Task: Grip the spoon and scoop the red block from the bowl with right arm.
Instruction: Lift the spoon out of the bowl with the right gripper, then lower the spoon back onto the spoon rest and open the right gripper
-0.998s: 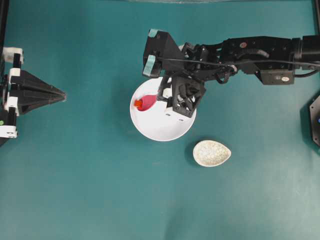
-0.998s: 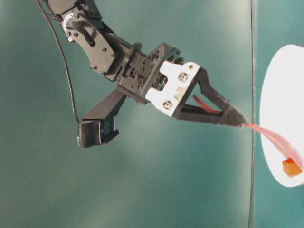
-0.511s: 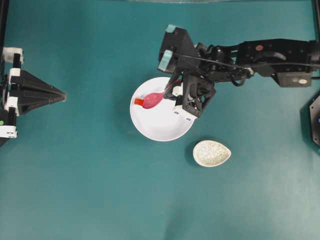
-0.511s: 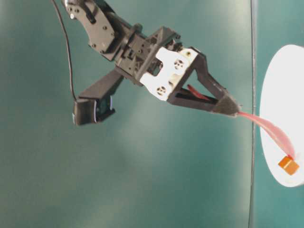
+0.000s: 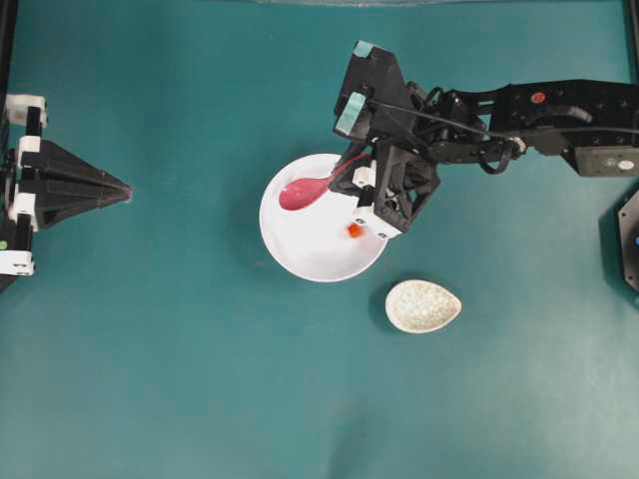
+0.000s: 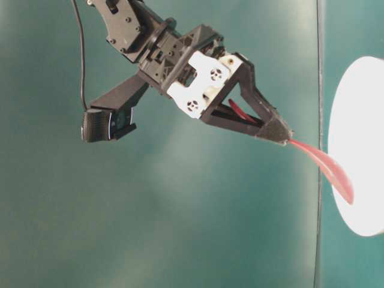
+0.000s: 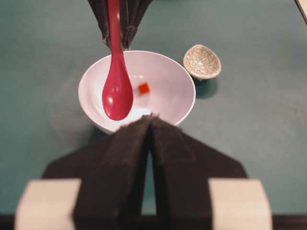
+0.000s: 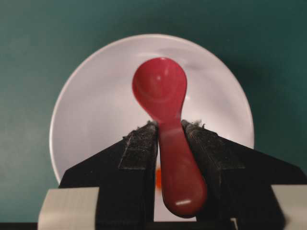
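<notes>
My right gripper (image 5: 351, 172) is shut on the handle of the glossy red spoon (image 5: 305, 192). Its pads (image 8: 142, 143) press both sides of the handle (image 8: 178, 172). The spoon's scoop (image 8: 160, 91) is empty and hangs over the white bowl (image 5: 300, 267), toward its left side. The red block (image 5: 353, 231) lies inside the bowl near its right wall, apart from the spoon, just below the gripper's body. From the left wrist view the block (image 7: 143, 88) sits on the bowl's floor to the right of the scoop (image 7: 117, 91). My left gripper (image 5: 125, 188) rests shut at the left edge.
A small speckled egg-shaped dish (image 5: 423, 305) stands on the teal table just right of and below the bowl. The right arm (image 5: 539, 110) stretches in from the right edge. A black fixture (image 5: 629, 239) sits at the far right edge.
The red block left the spoon's tip and now lies in the bowl's right part. The right gripper drew back to the right with the spoon, whose scoop is now empty.
</notes>
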Motion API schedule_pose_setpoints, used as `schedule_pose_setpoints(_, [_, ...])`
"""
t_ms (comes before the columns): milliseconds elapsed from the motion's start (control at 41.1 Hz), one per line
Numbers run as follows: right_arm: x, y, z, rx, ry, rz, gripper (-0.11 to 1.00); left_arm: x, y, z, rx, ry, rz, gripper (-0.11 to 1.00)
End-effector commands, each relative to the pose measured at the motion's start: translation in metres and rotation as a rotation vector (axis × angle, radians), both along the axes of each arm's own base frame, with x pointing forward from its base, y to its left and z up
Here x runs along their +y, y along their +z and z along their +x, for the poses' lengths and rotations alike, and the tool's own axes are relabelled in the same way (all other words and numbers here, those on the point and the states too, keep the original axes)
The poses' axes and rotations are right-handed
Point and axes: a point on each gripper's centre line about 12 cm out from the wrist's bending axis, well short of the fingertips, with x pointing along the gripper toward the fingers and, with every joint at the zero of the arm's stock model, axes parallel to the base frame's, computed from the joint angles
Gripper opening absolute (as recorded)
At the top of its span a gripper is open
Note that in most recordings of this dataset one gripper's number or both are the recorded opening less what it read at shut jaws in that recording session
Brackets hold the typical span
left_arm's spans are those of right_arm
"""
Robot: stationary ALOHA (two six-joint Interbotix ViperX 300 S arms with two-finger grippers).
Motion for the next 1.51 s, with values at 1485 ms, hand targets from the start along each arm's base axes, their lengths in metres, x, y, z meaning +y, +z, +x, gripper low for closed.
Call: schedule_pose_setpoints(1485, [0.084,0.029,-0.141,0.085,0.031,0.266,0.03,0.001,0.007,0.003,-0.018,0.003,0.002,0.00])
